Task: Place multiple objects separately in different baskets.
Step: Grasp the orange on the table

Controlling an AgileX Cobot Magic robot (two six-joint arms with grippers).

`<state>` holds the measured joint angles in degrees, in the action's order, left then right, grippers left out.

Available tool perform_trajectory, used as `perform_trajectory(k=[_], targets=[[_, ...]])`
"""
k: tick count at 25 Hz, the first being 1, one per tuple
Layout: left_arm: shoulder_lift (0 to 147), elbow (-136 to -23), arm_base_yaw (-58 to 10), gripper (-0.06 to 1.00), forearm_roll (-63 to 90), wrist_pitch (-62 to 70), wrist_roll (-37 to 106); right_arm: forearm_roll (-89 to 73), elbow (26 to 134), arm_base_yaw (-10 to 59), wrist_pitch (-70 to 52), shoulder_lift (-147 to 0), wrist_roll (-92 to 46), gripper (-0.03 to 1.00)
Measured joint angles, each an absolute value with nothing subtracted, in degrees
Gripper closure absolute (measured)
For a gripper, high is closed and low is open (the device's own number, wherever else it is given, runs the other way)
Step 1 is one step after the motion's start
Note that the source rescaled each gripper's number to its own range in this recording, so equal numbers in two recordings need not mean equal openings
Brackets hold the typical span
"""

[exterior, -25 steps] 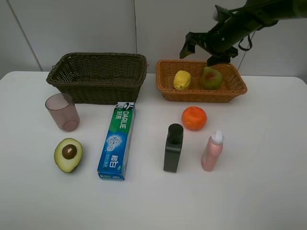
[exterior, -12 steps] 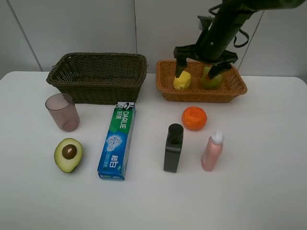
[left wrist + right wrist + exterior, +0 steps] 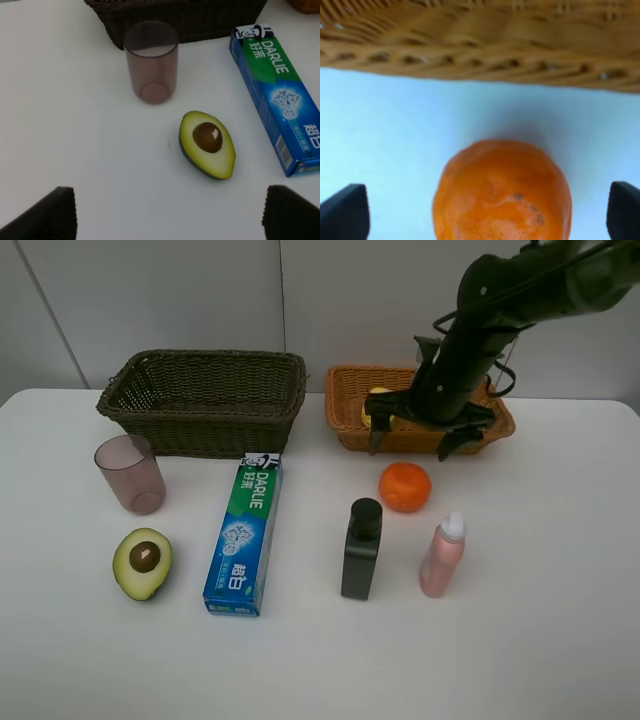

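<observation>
As the right arm's fingers (image 3: 344, 215) hang spread wide and empty above the orange (image 3: 405, 487), just right of centre frame on the desk (image 3: 540, 640), they should straddle its widest girth evenly before closing, clear of the tan basket (image 3: 349, 433).

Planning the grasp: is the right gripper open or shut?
Open. The right gripper shows fingertips wide apart, the orange between them untouched.

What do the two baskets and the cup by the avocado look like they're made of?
Dark olive-brown basket: woven wicker, matte, judging by its visible interlaced strands. Light orange-tan basket: the same weave, with a slight sheen. Mauve cup: likely translucent plastic, smooth; its base shows through the wall, though glass cannot be ruled out.
</observation>
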<state>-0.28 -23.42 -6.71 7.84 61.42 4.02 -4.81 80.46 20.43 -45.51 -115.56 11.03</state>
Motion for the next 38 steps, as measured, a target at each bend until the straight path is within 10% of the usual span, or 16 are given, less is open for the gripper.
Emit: perform_trajectory(k=[28,34,38], targets=[[-0.28,-23.42,-6.71,-0.04,7.84,61.42,4.02,-6.33,77.6,20.43,-41.72,-122.03,11.33,-0.03],[-0.28,-23.42,-6.71,-0.04,7.84,61.42,4.02,-5.9,77.6,20.43,-41.16,-122.11,12.19,0.34],[-0.28,-23.42,-6.71,-0.04,7.89,61.42,4.02,-5.96,77.6,20.43,-41.11,-122.11,12.24,0.34]])
